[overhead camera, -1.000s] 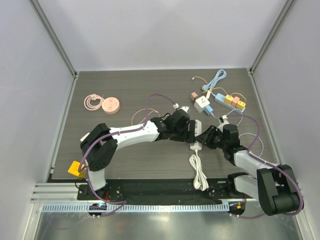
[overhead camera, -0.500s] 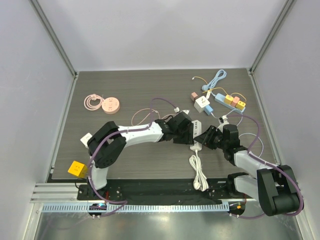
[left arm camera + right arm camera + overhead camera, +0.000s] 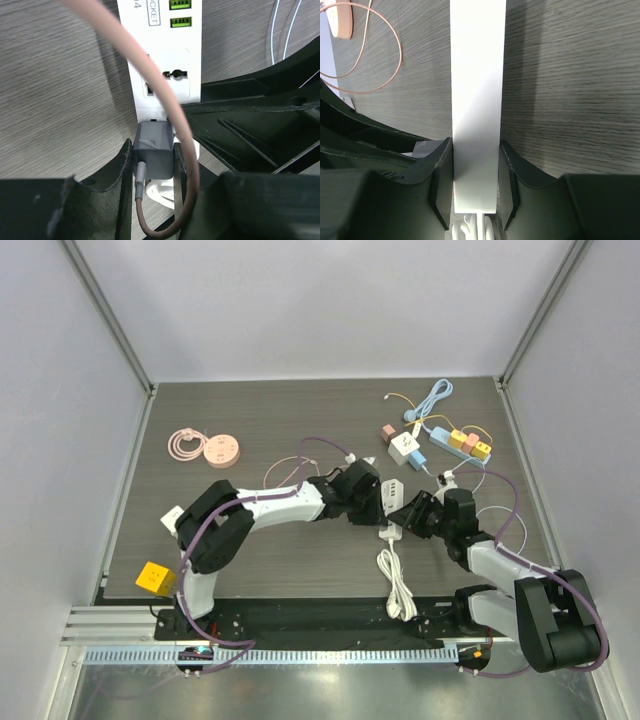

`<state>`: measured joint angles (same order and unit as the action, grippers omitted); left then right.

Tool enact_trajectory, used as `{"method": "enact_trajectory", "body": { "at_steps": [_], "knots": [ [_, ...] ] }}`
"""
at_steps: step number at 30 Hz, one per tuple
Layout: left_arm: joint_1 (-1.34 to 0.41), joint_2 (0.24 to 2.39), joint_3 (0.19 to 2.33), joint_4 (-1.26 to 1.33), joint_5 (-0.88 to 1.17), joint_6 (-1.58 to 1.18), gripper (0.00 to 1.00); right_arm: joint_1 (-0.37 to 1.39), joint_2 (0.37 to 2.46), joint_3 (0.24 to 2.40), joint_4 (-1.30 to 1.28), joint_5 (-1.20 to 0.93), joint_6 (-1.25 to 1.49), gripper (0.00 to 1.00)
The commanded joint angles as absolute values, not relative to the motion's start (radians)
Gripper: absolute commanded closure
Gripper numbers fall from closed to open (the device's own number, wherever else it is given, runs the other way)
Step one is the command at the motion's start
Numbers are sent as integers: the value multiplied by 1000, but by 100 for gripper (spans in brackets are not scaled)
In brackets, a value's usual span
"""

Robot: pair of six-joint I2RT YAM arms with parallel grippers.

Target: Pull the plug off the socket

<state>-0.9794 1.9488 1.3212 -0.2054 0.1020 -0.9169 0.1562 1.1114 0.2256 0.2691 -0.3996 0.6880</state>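
The socket is a white power strip [image 3: 162, 60] lying on the dark wood table. A grey plug [image 3: 154, 150] with a pink cable [image 3: 150, 75] sits in the strip's near end. My left gripper [image 3: 152, 165] is shut on the plug, one finger on each side of it. From the other side, my right gripper [image 3: 476, 185] is shut on the power strip [image 3: 476, 100] across its thickness, and a corner of the grey plug [image 3: 424, 148] shows past its left finger. In the top view both grippers meet at the strip [image 3: 392, 533], left gripper [image 3: 378, 505], right gripper [image 3: 405, 517].
The strip's white cord [image 3: 397, 585] lies coiled toward the near edge. A blue power strip with coloured plugs [image 3: 455, 440] and a white cube adapter [image 3: 404, 447] lie at the back right. A pink round charger [image 3: 221, 451] sits back left, a yellow block [image 3: 155, 577] near the left arm's base.
My left gripper's jaws have closed onto the grey plug. The left arm has settled slightly lower at the strip. The right gripper has kept its hold and place.
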Motion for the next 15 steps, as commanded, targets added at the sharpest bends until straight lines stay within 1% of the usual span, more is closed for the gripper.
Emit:
{"method": "enact_trajectory", "body": {
  "at_steps": [1,4,7,10,12,15],
  "knots": [
    [-963,1865,1296,-172,81,-902,100,202,1127,236,218,-301,647,99],
    [-940,1809,1269,-143,94,-914,100,244,1149,259,186,-229,646,99],
    [-920,1741,1204,-91,115,-923,100,245,1160,268,173,-192,653,99],
    [-890,1677,1091,65,156,-957,100,245,1160,273,158,-173,661,99],
    [-852,1643,1005,113,190,-1001,100,245,1163,276,152,-160,666,99],
    [-824,1597,985,49,198,-967,100,245,1177,281,149,-167,664,99]
  ]
}}
